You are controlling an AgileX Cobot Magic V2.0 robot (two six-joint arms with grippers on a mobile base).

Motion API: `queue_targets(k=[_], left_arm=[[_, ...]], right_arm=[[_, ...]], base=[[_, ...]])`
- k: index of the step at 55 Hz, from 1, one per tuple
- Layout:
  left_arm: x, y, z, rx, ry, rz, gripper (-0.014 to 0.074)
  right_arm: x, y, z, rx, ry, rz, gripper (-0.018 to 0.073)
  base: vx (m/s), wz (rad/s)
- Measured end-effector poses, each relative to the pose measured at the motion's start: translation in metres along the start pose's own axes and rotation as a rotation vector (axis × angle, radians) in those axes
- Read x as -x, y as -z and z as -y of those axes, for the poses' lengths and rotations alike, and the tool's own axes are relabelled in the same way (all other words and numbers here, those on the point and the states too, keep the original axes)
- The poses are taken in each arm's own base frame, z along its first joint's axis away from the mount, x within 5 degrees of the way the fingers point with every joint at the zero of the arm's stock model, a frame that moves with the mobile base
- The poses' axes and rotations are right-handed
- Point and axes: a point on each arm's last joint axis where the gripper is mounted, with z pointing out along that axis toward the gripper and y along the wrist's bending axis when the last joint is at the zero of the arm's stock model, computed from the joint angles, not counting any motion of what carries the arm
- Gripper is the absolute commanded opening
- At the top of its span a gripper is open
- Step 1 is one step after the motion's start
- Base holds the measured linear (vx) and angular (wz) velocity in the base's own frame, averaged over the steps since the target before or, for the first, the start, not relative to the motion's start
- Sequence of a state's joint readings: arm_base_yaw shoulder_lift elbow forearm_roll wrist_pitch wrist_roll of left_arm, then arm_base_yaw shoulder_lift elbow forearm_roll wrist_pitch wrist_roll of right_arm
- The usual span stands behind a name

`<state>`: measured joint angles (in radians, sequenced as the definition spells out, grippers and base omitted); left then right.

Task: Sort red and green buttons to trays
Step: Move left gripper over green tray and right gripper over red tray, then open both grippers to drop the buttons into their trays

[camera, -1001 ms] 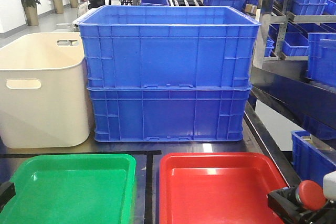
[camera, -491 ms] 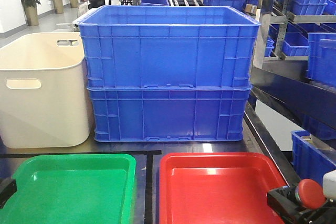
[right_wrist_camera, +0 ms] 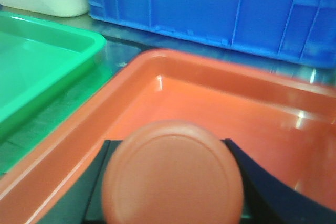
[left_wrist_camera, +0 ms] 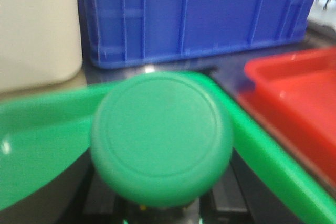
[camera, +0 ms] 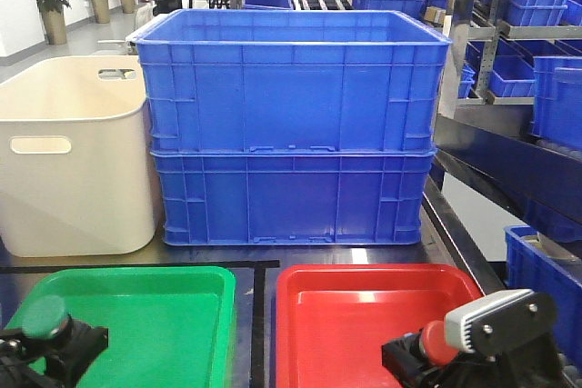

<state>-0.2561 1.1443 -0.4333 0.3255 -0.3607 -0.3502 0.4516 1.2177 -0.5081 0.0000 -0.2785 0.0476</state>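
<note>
On the far left, the left gripper (camera: 41, 356) carries the green button (camera: 44, 317) over the near left corner of the green tray (camera: 155, 315). Its jaws clamp the black base while the dome stands clear above them. In the left wrist view the dome (left_wrist_camera: 161, 137) fills the middle of the frame and faces the camera, with the tray's rim curving behind it. The button's axis, base to dome, appears to tilt toward the front of the bench rather than stand plumb.

Behind the trays stand a cream tub (camera: 73, 170) and two stacked blue crates (camera: 291, 129).

To the right lies the red tray (camera: 364, 315), close beside the green one. The right gripper (camera: 427, 356) grips the red button (camera: 439, 343) at the tray's near right corner, closed on the black base. In the right wrist view the red dome (right_wrist_camera: 173, 177) hangs over the tray's near rim, facing the camera.

Both buttons look like hard, light plastic, and should not deform in the jaws. The domes are smooth and rounded, so they would likely slip; the blocky base with its flat sides is the better place to hold, as both grippers do. The dome probably presses in, so pushing on it is best avoided. Neither button rests in its tray yet.
</note>
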Motion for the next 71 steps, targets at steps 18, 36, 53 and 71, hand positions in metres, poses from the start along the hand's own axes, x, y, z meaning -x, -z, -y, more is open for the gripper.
queue_targets(k=[18, 36, 53, 71], left_arm=[[-0.026, -0.023, -0.004, 0.003, 0.017, -0.130, 0.0132], [-0.034, -0.030, -0.005, 0.004, 0.023, -0.169, 0.0505], [-0.029, -0.031, -0.003, -0.015, 0.027, -0.112, 0.0610], [0.009, -0.006, 0.004, -0.052, 0.008, 0.123, 0.0587]], right_arm=[[-0.023, -0.021, 0.006, -0.065, -0.167, -0.107, 0.0148], [-0.026, -0.022, 0.006, -0.066, -0.171, -0.133, 0.0559], [-0.026, -0.022, 0.006, -0.066, -0.171, -0.132, 0.0654], [0.000, 0.001, 0.004, -0.049, -0.158, 0.005, 0.0570]], base=[[0.00, 0.00], [0.00, 0.00], [0.00, 0.00], [0.00, 0.00]])
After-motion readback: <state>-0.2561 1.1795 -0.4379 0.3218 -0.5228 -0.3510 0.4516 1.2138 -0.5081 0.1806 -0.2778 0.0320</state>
